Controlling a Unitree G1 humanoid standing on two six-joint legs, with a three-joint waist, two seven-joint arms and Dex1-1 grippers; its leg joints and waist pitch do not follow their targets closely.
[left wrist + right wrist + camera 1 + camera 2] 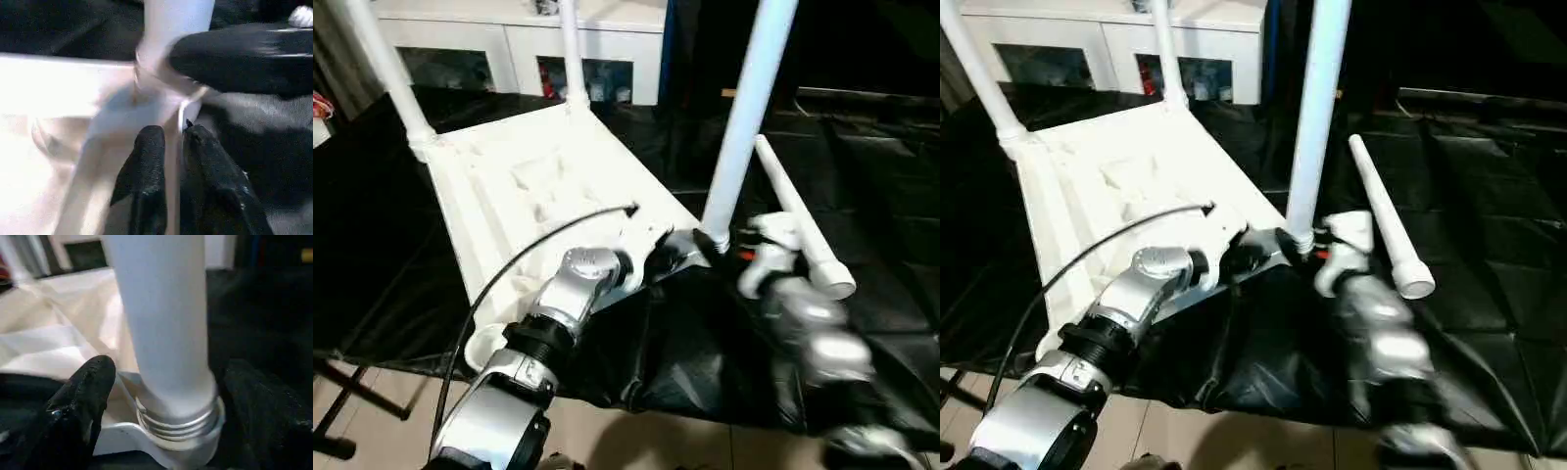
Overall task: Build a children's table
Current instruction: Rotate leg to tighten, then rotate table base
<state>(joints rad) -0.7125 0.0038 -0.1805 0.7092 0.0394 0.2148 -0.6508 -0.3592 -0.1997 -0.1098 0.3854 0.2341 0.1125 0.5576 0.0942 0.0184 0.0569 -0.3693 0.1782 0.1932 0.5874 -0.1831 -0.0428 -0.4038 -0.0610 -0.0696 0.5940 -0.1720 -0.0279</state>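
The children's table top (538, 186) lies upside down on the black sheet. Three white legs stand in its corner sockets: far left (391, 78), far middle (571, 49) and near right (744, 117). The near left socket (484, 345) holds nothing. Another leg (798, 211) lies loose on the sheet to the right. My left gripper (173, 132) pinches the thin rim of the top just beside the near right socket. My right gripper (171, 382) stands open, one finger (88, 387) on each side of that leg's threaded base without touching it.
A white cabinet with glass doors (509, 49) stands behind the table. The black sheet (685, 362) hangs over the near edge, with tiled floor and a black frame leg (333, 411) below. A black cable (538, 240) arcs over my left forearm.
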